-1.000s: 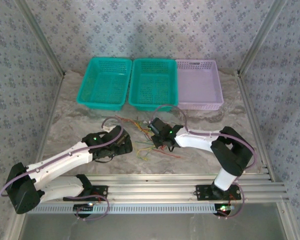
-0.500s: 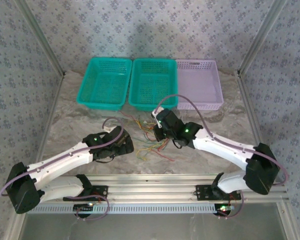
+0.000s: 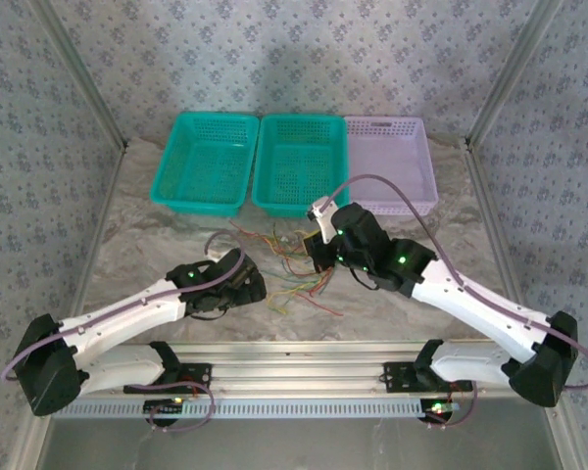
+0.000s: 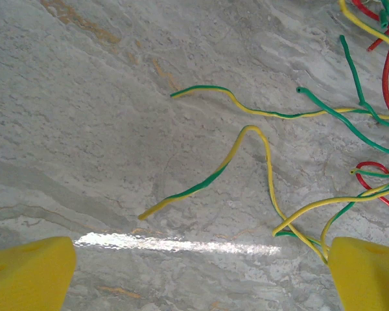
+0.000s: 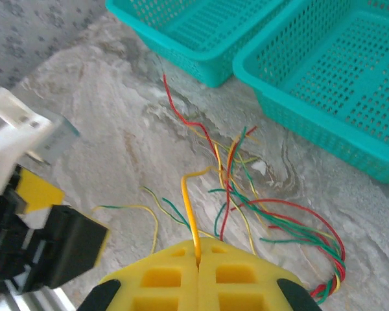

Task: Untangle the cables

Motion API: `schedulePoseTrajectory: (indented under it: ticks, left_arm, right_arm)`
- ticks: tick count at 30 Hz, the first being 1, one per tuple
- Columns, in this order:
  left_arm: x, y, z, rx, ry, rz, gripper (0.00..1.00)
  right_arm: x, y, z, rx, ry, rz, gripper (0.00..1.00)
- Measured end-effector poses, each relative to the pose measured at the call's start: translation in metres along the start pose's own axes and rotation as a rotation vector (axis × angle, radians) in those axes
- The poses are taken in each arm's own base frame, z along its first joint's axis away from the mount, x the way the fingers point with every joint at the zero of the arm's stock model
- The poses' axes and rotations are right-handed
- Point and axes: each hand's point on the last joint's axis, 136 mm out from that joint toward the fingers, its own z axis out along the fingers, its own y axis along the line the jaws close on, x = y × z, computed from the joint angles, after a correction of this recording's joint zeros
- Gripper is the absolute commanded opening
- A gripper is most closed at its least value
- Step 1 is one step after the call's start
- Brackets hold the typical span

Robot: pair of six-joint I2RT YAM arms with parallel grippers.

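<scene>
I find the cables (image 3: pixel 296 266) in a loose tangle on the marbled table (image 3: pixel 142 240). They lie just in front of the two teal baskets (image 3: pixel 299 118) and between the two grippers. Red, yellow, green and orange strands cross one another there. A lilac basket (image 3: pixel 387 123) stands to the right of the teal pair.

The right gripper (image 5: pixel 198 251) has its yellow fingers pressed together on one yellow strand (image 5: pixel 188 204). This strand rises from the seam between the fingers and bends over at its free end. The rest of the bundle lies on the table beyond it.

The left gripper (image 4: pixel 198 275) hovers low over the table with its fingers spread wide. Green-and-yellow strands lie flat between them, and neither finger touches a strand.
</scene>
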Motion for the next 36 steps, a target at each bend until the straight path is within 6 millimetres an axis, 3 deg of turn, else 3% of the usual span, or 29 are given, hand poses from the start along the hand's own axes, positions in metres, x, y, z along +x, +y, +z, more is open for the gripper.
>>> schedulePoseTrajectory:
  ticks: [11,20,28,36]
  left_arm:
    - [0.004,0.001,0.007,0.002,0.007,0.001,1.00]
    - [0.004,-0.003,0.010,0.020,0.005,-0.007,1.00]
    - [0.005,-0.011,0.017,0.041,0.013,-0.015,1.00]
    - [0.009,-0.032,0.017,0.107,0.013,0.005,1.00]
  right_arm:
    - [-0.064,0.022,-0.050,-0.079,-0.114,0.011,0.00]
    - [-0.097,0.033,-0.088,-0.119,-0.150,0.010,0.00]
    - [-0.106,0.041,-0.092,-0.157,-0.125,0.002,0.00]
    - [-0.106,0.027,-0.074,-0.141,-0.077,0.018,0.00]
